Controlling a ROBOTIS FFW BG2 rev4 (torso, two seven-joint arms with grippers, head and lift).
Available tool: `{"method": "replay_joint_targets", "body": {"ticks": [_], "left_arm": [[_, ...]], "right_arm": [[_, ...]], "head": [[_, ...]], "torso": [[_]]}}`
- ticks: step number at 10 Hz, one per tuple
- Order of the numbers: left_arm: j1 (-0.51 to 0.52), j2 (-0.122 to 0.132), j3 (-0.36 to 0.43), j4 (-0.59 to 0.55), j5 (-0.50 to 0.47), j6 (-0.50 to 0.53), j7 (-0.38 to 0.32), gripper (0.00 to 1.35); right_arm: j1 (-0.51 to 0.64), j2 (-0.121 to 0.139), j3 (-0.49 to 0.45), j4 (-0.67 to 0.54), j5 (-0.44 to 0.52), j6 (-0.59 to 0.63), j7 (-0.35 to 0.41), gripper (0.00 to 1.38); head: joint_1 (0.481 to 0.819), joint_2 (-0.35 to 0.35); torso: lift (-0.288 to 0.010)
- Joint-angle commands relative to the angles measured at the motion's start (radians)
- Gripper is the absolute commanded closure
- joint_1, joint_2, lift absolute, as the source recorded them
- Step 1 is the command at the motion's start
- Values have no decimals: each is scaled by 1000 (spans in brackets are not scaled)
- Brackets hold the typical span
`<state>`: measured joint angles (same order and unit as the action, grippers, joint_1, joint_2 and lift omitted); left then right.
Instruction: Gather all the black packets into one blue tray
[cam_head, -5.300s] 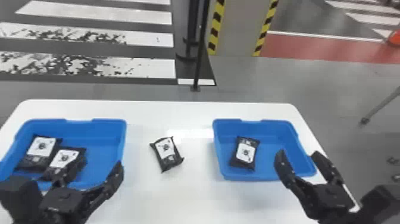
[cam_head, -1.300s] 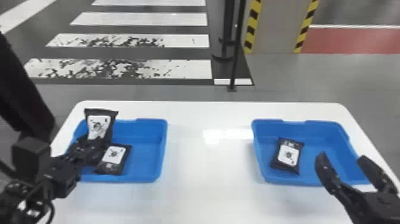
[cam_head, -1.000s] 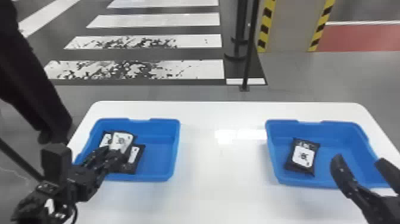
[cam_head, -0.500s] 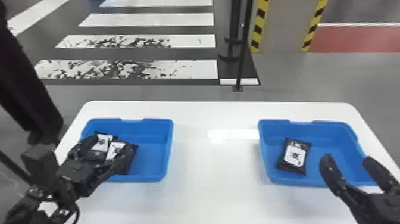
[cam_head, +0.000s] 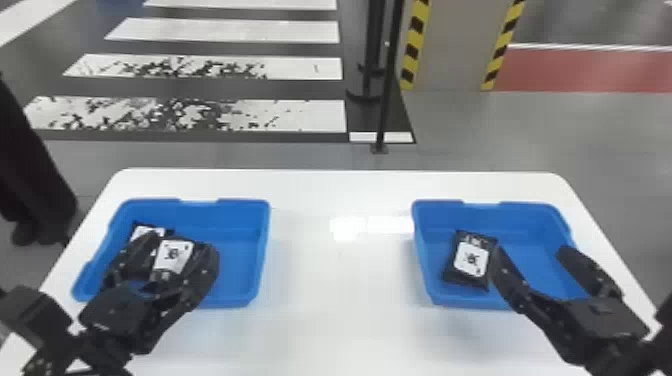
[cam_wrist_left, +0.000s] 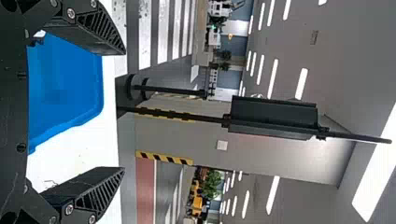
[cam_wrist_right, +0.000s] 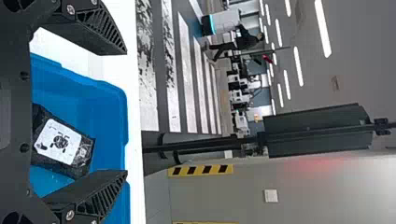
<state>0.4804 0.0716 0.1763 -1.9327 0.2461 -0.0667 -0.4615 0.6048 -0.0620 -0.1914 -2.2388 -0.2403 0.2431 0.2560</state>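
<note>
Head view looks forward and down over the table (cam_head: 340, 325); wrist views — nearer — face past it; all share the crosswalk (cam_head: 310, 115).

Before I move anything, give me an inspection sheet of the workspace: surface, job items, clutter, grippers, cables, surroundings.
Surface: white table, with a bright reflection between the trays.
Left tray: blue, with at least two black packets in it; the grippers' fingers partly hide the view, so there may be more.
Right tray: blue, with one black packet, label up.
Clutter: nothing seen.
Left gripper: at the left tray, fingers apart.
Right gripper: at the right tray, fingers apart.
Cables: nothing seen for certain.
Surroundings: white floor stripes, worn in places; black post; grey pillar with yellow-black edges.
</note>
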Motion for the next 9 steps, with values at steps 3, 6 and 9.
{"method": "replay_joint_targets", "body": {"ticks": [3,6,9], "left_arm": [[18,5,-31,0,31,-2,0,170],[25,7,-47,-5,49,-22,0,170],[40,5,-39,-12,65,-17,0,170]], "right_arm": [[-156,-4,4,46,53,260,54,113],[-350,-22,46,213,87,395,101,114],[-470,-27,60,370,69,417,104,113]], "head": [[695,-27],[695,-23],[695,-9]], "torso": [[-110],[-110],[-110]]}}
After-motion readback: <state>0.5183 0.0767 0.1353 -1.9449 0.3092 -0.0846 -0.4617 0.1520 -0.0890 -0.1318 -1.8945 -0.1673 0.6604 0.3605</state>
